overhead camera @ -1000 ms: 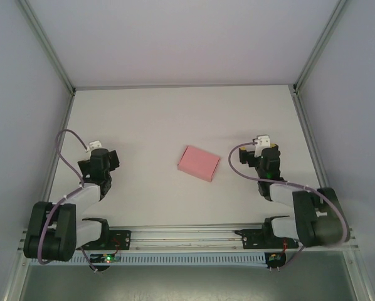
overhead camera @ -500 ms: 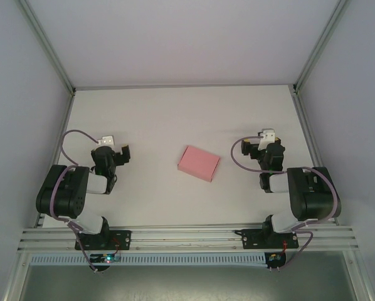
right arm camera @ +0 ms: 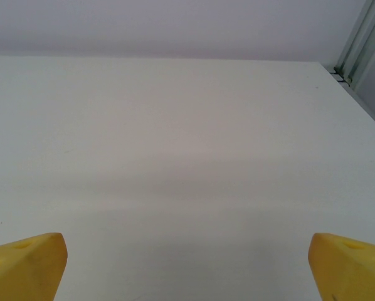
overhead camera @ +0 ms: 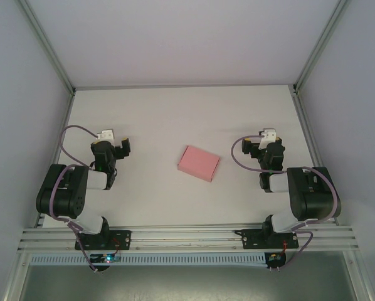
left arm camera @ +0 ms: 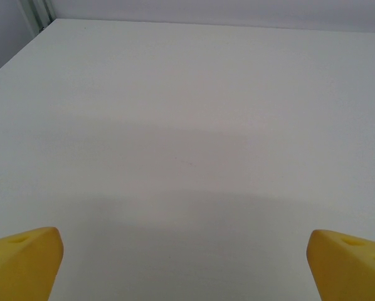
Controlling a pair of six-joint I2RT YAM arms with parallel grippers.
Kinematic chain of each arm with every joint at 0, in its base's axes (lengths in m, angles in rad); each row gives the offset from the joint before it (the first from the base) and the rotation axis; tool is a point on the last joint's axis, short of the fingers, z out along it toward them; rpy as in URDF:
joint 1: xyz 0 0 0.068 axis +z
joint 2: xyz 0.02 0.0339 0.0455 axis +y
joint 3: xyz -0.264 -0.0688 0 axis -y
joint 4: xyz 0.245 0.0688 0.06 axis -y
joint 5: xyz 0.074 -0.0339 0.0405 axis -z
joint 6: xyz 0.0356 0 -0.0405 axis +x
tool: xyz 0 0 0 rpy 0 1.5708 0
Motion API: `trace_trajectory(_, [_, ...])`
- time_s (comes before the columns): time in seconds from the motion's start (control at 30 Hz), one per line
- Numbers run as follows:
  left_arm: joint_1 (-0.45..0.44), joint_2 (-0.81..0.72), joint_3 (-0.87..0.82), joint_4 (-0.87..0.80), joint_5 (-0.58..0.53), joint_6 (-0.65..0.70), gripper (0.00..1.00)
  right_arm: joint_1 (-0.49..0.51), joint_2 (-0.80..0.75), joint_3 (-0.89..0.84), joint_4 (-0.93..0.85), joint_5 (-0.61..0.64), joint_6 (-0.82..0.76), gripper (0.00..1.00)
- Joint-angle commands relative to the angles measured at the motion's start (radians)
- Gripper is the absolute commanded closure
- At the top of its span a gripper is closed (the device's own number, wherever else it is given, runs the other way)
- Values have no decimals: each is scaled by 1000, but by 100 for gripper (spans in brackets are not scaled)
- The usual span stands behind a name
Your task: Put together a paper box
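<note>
The pink paper box [overhead camera: 198, 163] lies as a small shallow rectangle in the middle of the white table [overhead camera: 181, 119], turned a little askew. My left gripper [overhead camera: 110, 149] is well to its left, folded back near its base, open with nothing between its yellow fingertips [left arm camera: 24, 260]. My right gripper [overhead camera: 267, 148] is to the box's right, also drawn back and open, its yellow fingertips [right arm camera: 347, 263] wide apart over bare table. Neither gripper touches the box.
Metal frame posts [overhead camera: 46, 47] and pale walls [overhead camera: 12, 94] close in the table on the left, right and back. A rail [overhead camera: 187, 237] carrying both arm bases runs along the near edge. A frame post [right arm camera: 363, 37] stands at the table's far right corner.
Both arms have moved a little toward the far side over the last second. The left gripper has shifted slightly toward the far side since half a second ago. The box has not moved.
</note>
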Motion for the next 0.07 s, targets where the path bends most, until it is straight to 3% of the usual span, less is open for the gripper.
trace_trajectory(0.0, [2,-12,7,7,-15,20,0,4,-9,17,26,5,14,2])
trace_trajectory(0.03, [2,-11,6,6,-15,22,0,4,-9,16,27,4,16,2])
